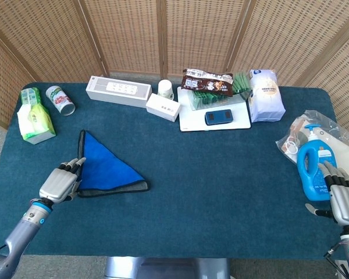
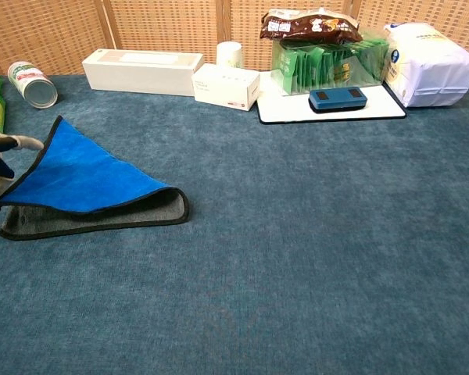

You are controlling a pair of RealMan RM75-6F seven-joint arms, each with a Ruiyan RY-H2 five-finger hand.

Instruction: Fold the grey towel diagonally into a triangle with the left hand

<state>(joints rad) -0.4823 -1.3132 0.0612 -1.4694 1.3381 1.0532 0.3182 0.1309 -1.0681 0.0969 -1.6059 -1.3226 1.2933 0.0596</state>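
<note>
At table's left — towel (image 1: 104,168) edges nearly aligned.

Matt fuzzy cloth towel (image 1: 107,168), carpet-like tbl (image 1: 221,192)

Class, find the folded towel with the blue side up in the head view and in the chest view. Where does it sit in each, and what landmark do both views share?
Head view: the towel lies lower left, beside the left hand.
Chest view: the towel lies at the left, mid-height.
Shared landmark: the long white box behind it.
</note>
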